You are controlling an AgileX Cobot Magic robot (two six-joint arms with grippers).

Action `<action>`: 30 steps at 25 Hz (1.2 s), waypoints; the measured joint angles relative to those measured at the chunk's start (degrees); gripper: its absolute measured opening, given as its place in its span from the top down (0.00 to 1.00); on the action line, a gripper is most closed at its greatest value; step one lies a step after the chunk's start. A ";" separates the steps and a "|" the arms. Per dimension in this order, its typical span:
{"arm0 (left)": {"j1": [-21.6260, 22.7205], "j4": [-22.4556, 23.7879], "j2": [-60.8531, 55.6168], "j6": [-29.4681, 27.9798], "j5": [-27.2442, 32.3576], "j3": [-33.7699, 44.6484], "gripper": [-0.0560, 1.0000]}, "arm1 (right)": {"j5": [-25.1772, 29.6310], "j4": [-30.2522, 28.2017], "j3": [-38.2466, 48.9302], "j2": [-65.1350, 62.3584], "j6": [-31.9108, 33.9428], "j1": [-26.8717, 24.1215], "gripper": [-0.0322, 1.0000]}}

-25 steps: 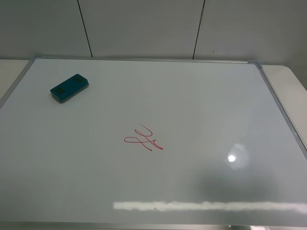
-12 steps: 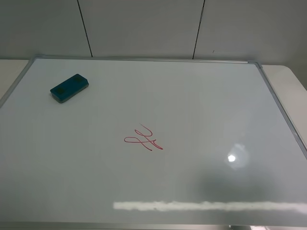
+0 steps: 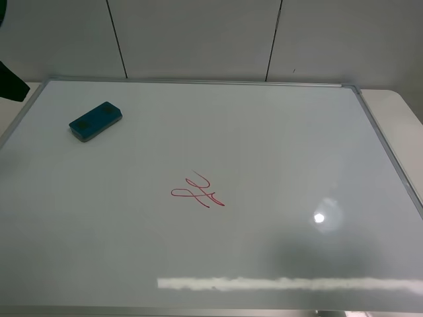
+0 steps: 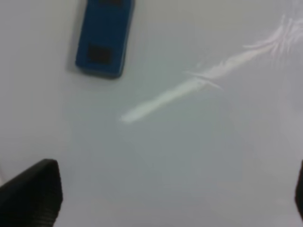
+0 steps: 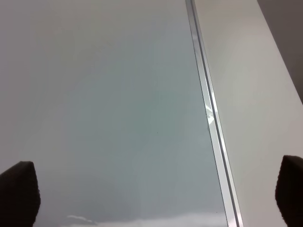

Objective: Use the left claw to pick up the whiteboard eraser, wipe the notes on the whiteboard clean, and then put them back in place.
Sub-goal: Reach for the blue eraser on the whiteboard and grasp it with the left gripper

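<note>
The whiteboard (image 3: 277,132) fills nearly the whole high view. Its thin silver frame (image 3: 386,148) runs along the 12 and 3 o'clock edges, and a strip of bare tabletop (image 3: 396,109) shows outside it at 2 o'clock. Most of the glossy surface lies open.

One whiteboard eraser (image 3: 96,121) lies flat at 10 o'clock, near the frame corner but not touching it. One red scribble of notes (image 3: 197,192) sits near the middle, well apart from the eraser. A dark piece of the left arm (image 3: 9,82) cuts in at the 10 o'clock edge.

There are two pincers. The left pincer (image 4: 173,194) is spread wide and holds nothing, over the board with the eraser ahead of it. The right pincer (image 5: 154,191) is also spread and empty, over the board's frame and the tabletop strip beside it.
</note>
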 joint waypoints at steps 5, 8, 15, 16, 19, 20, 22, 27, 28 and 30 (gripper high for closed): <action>6.75 -7.22 8.66 15.45 -3.24 -0.39 0.01 | 0.00 0.00 0.00 0.00 0.00 0.00 0.01; 8.19 -9.56 12.56 20.81 -7.02 -0.39 0.01 | 0.00 0.00 0.00 0.00 0.00 0.00 0.01; 6.83 -11.35 22.40 25.72 -12.48 -3.38 0.01 | 0.00 0.00 0.00 0.00 0.00 0.00 0.01; 6.11 -10.36 24.02 25.09 -12.95 -4.36 0.01 | 0.00 0.00 0.00 0.00 0.00 0.00 0.01; 3.30 -6.34 28.35 21.50 -13.82 -7.59 0.01 | 0.00 0.00 0.00 0.00 0.00 0.00 0.01; 2.33 -4.45 29.52 19.67 -14.06 -8.86 0.01 | 0.00 0.00 0.00 0.00 0.00 0.00 0.01; 0.61 -1.18 32.05 16.39 -14.26 -11.02 0.01 | 0.00 0.00 0.00 0.00 0.00 0.00 0.01; -2.27 7.16 37.02 7.33 -14.66 -15.74 0.01 | 0.00 0.00 0.00 0.00 0.00 0.00 0.01; -2.79 8.26 37.82 6.41 -14.66 -16.42 0.01 | 0.00 0.00 0.00 0.00 0.00 0.00 0.01; -3.80 10.21 39.50 5.07 -14.66 -17.62 0.01 | 0.00 0.00 0.00 0.00 0.00 0.00 0.01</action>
